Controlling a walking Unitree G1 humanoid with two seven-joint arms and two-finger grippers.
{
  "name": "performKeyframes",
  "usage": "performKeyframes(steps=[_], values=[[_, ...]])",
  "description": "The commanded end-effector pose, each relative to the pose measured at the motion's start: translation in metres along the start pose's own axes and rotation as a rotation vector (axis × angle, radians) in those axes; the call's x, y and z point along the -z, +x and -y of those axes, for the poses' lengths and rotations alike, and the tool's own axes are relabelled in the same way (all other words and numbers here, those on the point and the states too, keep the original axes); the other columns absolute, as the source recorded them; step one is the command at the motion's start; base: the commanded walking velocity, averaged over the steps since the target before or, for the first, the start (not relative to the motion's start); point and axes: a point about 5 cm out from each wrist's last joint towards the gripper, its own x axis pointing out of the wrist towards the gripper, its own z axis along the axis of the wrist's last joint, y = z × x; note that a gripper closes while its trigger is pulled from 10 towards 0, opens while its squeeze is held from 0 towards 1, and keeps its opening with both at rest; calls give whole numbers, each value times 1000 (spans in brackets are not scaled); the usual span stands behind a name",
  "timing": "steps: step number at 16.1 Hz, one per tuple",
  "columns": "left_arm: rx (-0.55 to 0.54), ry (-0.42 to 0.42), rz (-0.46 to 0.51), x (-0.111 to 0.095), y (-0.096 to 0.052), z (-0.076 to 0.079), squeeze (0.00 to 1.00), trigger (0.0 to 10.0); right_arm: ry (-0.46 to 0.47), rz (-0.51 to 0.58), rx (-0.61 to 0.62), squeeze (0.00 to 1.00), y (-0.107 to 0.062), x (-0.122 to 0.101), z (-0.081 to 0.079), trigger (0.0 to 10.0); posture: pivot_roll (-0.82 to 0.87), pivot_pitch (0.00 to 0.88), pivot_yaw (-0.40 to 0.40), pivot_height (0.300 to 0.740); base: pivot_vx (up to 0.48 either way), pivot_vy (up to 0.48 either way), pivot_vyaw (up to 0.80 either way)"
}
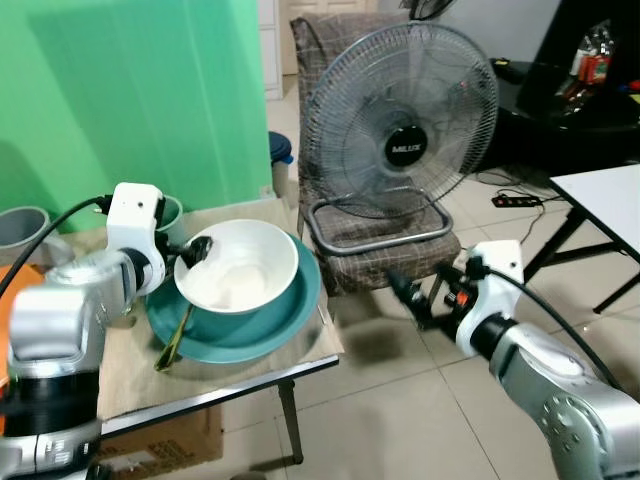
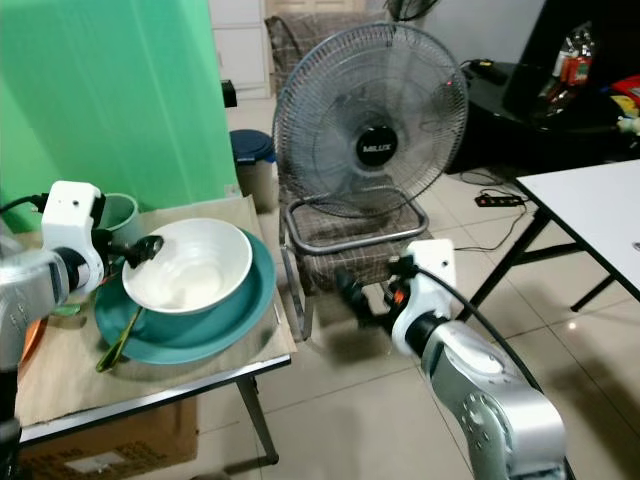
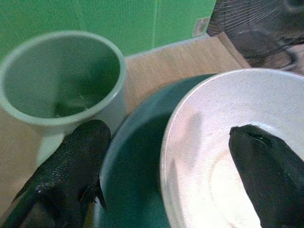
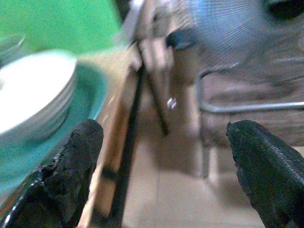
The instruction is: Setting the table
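One white bowl rim — between the left jaws.

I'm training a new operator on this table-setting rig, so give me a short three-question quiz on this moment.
1. True or false: the white bowl sits inside the teal bowl.
2. Which gripper straddles the white bowl's rim? A) the left gripper B) the right gripper C) neither
3. Fill in: the pale green ____ stands on the table beside the teal bowl.

Key
1. True.
2. A: one finger is inside the white bowl, the other outside; the right gripper hangs open over the floor, off the table and in front of the fan.
3. Cup.
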Motion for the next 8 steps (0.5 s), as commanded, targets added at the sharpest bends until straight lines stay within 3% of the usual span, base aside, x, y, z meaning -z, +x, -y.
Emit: performKeyframes(steps=[1,4,7,8], values=[[44,-59,-36,0,0,0,0,10000,-17,-50,-76,0,-4,3,-9,10000,81,0,7,740,0,0,0],[85,-123,-102,6,0,0,0,10000,-42,-98,-158,0,-13,7,-18,10000,79,0,9,740,0,0,0],[114,-127,-199,19,-1,5,0,10000,-63,-131,-260,0,-23,6,-27,10000,78,0,13,740,0,0,0],[114,-134,-211,22,-1,5,0,5333,-67,-138,-281,0,-25,6,-29,10000,77,0,20,740,0,0,0]])
